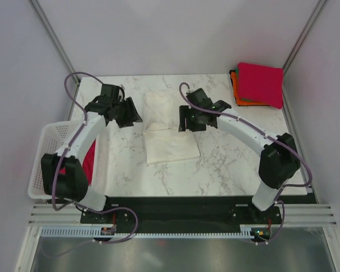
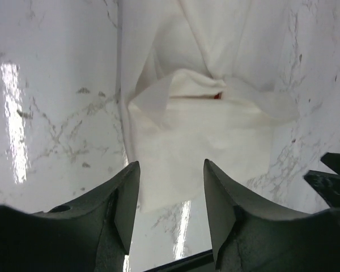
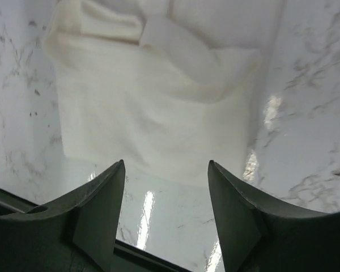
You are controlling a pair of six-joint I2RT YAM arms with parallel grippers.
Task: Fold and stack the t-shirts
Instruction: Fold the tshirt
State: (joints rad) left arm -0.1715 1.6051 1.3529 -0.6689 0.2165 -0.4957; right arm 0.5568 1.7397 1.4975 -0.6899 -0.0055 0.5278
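The white shirt (image 1: 167, 127) lies folded flat at the centre of the table (image 1: 238, 164). Just left of it the left gripper (image 2: 171, 170) has its jaws spread and holds nothing. Just right of it the right gripper (image 3: 166, 167) is likewise spread and empty. The stack (image 1: 259, 85), magenta on top, sits well off to its far right. The basket (image 1: 45, 147), holding a pink shirt (image 1: 90, 158), is well to its left.

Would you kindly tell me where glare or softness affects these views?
Left wrist: a bright glare streak on the marble table, the white t-shirt nearly washing out against it. Right wrist: glare patches on the marble, shirt folds soft. Top external: even light, no harsh shadows.
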